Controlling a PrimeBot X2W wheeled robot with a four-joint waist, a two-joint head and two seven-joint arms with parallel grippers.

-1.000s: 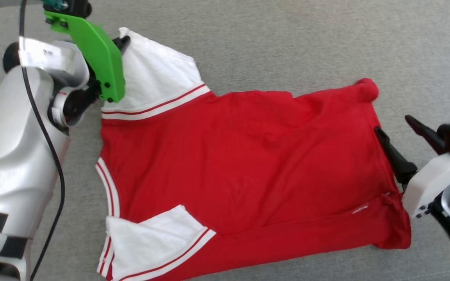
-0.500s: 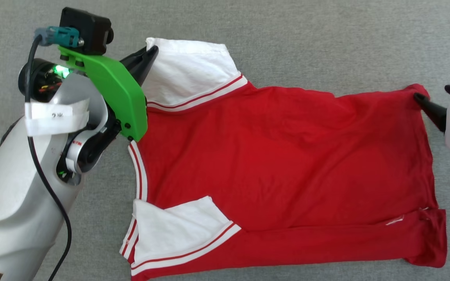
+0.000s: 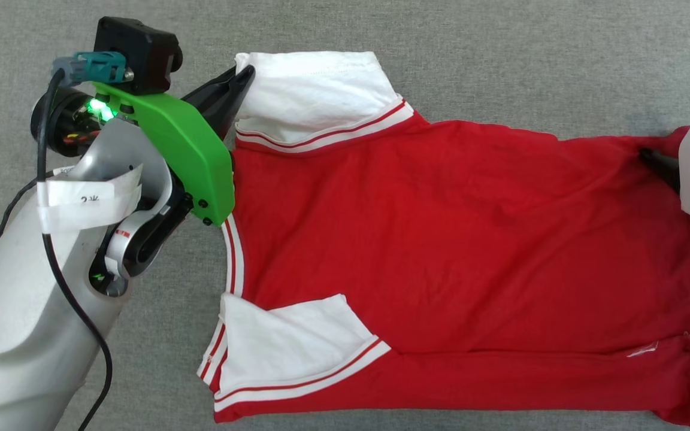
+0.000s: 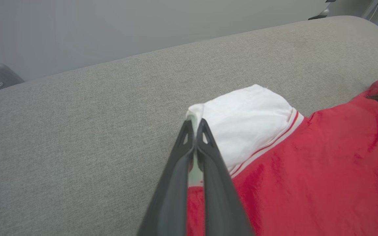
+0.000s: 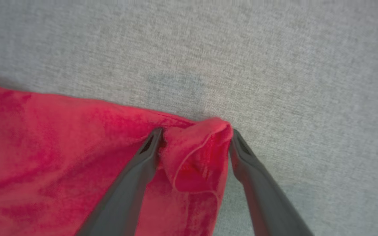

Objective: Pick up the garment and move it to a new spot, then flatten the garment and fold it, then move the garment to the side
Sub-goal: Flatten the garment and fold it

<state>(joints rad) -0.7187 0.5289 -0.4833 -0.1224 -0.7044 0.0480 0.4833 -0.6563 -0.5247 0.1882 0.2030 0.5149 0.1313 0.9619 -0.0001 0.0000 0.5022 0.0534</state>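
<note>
1. I am looking down at the red T-shirt (image 3: 441,239), which is lying spread out, plain red side up, on the grey upholstered surface (image 3: 501,60). Its collar end is pointing toward my left arm and its hem toward my right.
2. My left gripper (image 4: 195,126) is clamping the outer edge of the far white sleeve (image 3: 315,90). The two fingers are pressing together, with a sliver of white cloth showing between them.
3. In the head view, the green bracket (image 3: 183,149) on that wrist is overlapping the shirt's shoulder edge.
4. The near white sleeve (image 3: 285,341) is lying folded in over the red body, with its striped trim facing up.
5. My right gripper (image 5: 195,131) is standing with its fingers apart, straddling the bunched far hem corner (image 5: 192,154). The cloth is filling the gap and touching both tips.
6. A long crease is running along the shirt's near side.
</note>
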